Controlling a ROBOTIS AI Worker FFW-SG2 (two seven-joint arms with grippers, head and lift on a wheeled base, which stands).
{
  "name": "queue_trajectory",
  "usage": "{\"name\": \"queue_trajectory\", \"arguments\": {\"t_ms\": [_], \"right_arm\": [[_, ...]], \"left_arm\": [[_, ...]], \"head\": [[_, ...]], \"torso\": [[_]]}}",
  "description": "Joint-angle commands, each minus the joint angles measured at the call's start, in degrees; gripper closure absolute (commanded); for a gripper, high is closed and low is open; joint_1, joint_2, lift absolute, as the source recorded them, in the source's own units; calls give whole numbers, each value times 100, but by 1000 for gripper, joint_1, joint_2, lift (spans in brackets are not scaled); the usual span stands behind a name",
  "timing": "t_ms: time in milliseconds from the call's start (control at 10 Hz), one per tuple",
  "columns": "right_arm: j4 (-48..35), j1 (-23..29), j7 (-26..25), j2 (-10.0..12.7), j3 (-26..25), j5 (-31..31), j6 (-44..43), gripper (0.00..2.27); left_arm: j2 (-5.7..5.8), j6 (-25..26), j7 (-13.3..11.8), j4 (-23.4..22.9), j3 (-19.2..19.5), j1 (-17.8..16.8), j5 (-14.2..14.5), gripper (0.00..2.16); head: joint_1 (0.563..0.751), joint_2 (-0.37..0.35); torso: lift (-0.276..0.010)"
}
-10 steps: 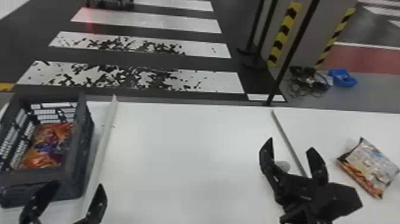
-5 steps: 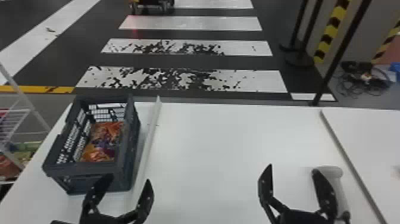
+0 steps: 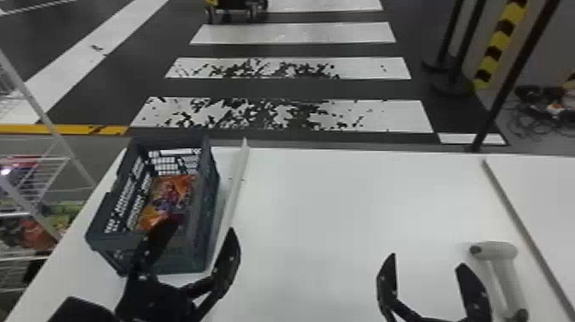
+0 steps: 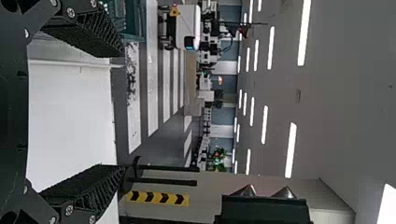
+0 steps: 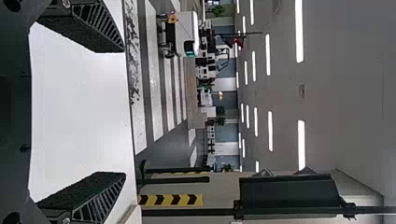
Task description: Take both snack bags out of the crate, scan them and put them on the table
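In the head view a dark crate (image 3: 206, 214) stands at the left of the white table (image 3: 342, 214), with an orange and purple snack bag (image 3: 169, 199) lying inside. My left gripper (image 3: 199, 229) is open at the crate's near side, one finger overlapping the crate's front in the view. My right gripper (image 3: 428, 261) is open over the table, beside a pale handheld scanner (image 3: 500, 252). The left wrist view has the left gripper (image 4: 122, 112) with its fingers wide apart and nothing between them. In the right wrist view the right gripper (image 5: 125, 112) is likewise spread and holds nothing.
A white strip (image 3: 235, 184) runs along the crate's right side. A grey divider (image 3: 522, 227) crosses the table right of the scanner. Wire shelves (image 3: 34, 210) with goods stand beyond the table's left edge. A dark post (image 3: 513, 77) rises behind the table.
The head view has swung left, so the crate shows farther right and the snack bag beyond the divider has left the view. The left gripper now overlaps the crate's near side; both grippers stayed open.
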Motion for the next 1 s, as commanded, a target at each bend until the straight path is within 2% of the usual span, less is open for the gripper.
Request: {"name": "queue_trajectory", "arguments": {"t_ms": [0, 200, 300, 500, 600, 700, 800, 900], "right_arm": [[-9, 8, 2, -28, 0, 0, 65, 46], [-9, 8, -7, -72, 35, -17, 153, 46], [-18, -1, -7, -107, 61, -35, 188, 46], [-9, -10, 2, -133, 79, -70, 241, 46], [-9, -19, 2, -151, 88, -79, 294, 46], [-9, -27, 2, -151, 105, -79, 382, 46], [-9, -27, 10, -160, 140, -70, 417, 46], [-9, -27, 10, -160, 149, -70, 487, 46]], "left_arm": [[47, 706, 49, -593, 174, 40, 0, 154], [161, 1849, 233, -1322, 596, -30, 105, 151], [240, 2253, 339, -1595, 947, -127, 141, 151], [301, 2974, 400, -1770, 1694, -461, 712, 147], [372, 3150, 620, -1744, 1905, -672, 1002, 140], [486, 3431, 637, -1665, 2213, -953, 1459, 137], [653, 3747, 725, -1586, 2459, -1226, 1793, 137], [802, 4697, 734, -1568, 2644, -1577, 1960, 137]], "head": [[695, 72], [695, 82], [695, 105], [695, 153], [695, 189], [695, 236], [695, 262], [695, 276]], "torso": [[-93], [-93], [-93], [-93], [-93], [-93], [-93], [-93]]}}
